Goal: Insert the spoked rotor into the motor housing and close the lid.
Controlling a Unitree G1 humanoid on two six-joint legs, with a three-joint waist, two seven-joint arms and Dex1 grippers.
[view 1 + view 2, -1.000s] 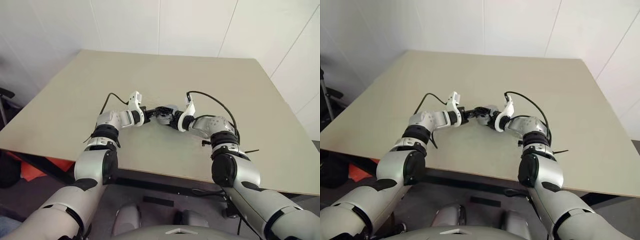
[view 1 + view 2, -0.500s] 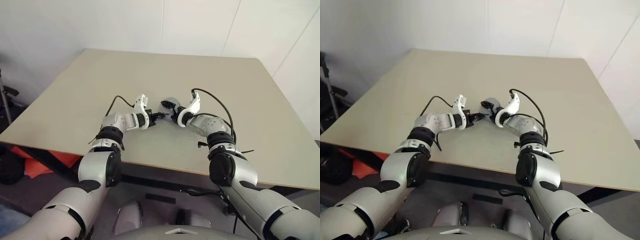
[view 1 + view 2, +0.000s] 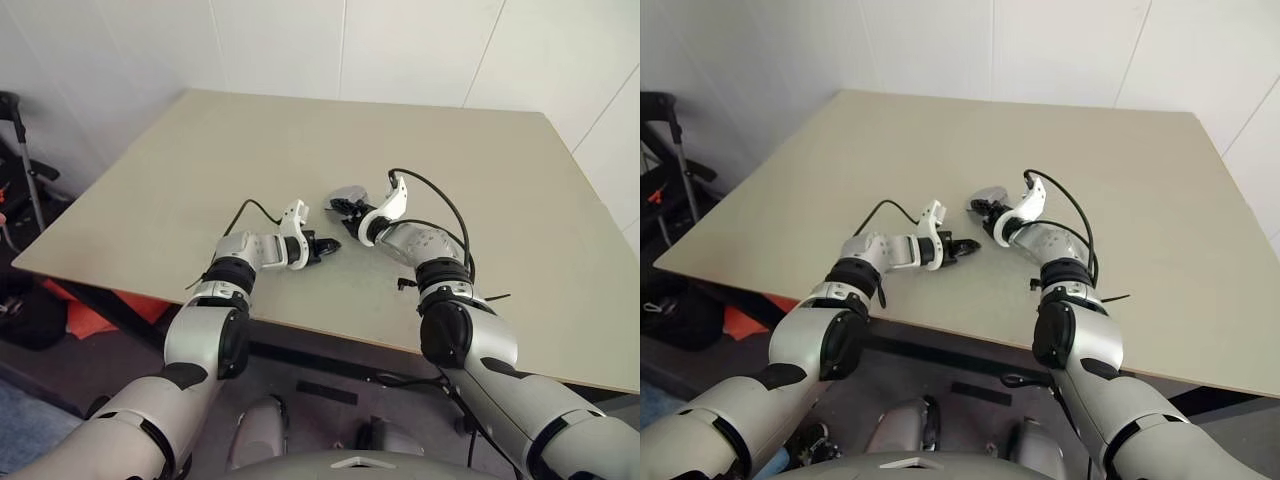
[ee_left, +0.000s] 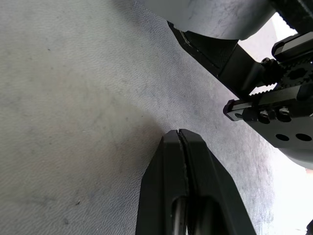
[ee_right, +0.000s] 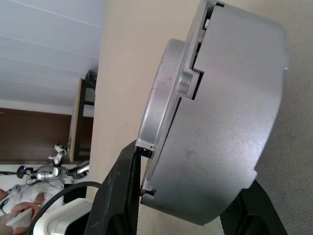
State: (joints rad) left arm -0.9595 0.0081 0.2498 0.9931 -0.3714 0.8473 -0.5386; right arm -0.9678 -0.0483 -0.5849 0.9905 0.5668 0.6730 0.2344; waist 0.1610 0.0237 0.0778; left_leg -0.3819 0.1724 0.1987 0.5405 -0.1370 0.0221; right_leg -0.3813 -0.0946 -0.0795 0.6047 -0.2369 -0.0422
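Holding anything on the right side?

Yes. The right gripper (image 3: 347, 206) has its black fingers either side of the motor housing (image 5: 225, 122) and pressed to it. I read that as a grasp. The part sits near the middle of the table (image 3: 480, 170), just ahead of the wrist.

On the table or lifted?

Can't tell. It's low, tipped on its side from the wrist's angle, and close to the surface.

Left side?

The left gripper (image 3: 330, 244) is clenched on nothing, fingers (image 4: 168, 161) pressed flat together. It hovers low over bare table, close beside the right one.

Lid status?

A smooth, stepped metal disc sits flush on one end of the housing. That looks like the lid (image 5: 159, 98), on or nearly on. I can't tell from here whether the spoked rotor is inside.

So which step?

My guess is the closing stage: lid seated, the right arm handling the assembly.

Next move?

Probably brace the housing square with the right arm and bring the left in to press the lid home evenly. Pushing off-centre risks cocking the disc on the rim.
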